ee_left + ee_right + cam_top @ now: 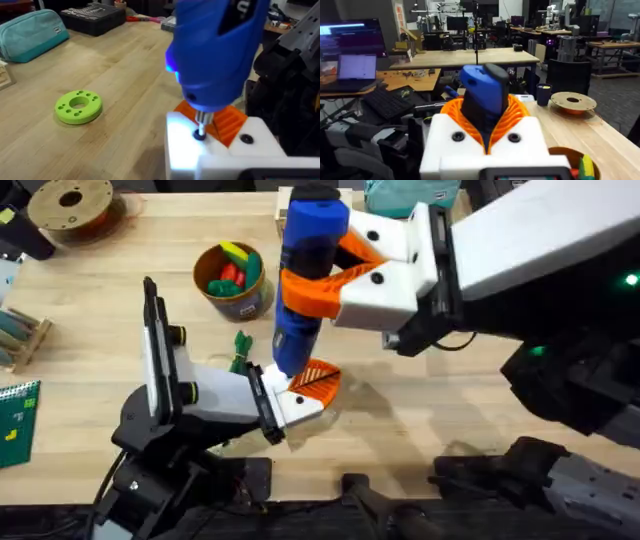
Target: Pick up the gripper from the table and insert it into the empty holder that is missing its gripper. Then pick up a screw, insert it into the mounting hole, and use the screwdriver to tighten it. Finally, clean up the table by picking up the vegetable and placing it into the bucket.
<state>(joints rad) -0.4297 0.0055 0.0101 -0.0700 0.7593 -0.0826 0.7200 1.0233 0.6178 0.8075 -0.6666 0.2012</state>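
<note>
Both arms are black with white shells (a green light glows on the right one); the right gripper (345, 265) has white mounts with dark screws and orange ribbed fingers (310, 292).

Looks like a dim lab: long wooden workbenches (470, 57), a lit laptop (357, 67), monitors (352, 35), keyboard (387, 102), black chairs (567, 77).

No lettering reads clearly anywhere: the white marks on the blue screwdriver (220, 50) are cut off, and the lit laptop screen (357, 67) at nine o'clock is too blurred to read.
</note>
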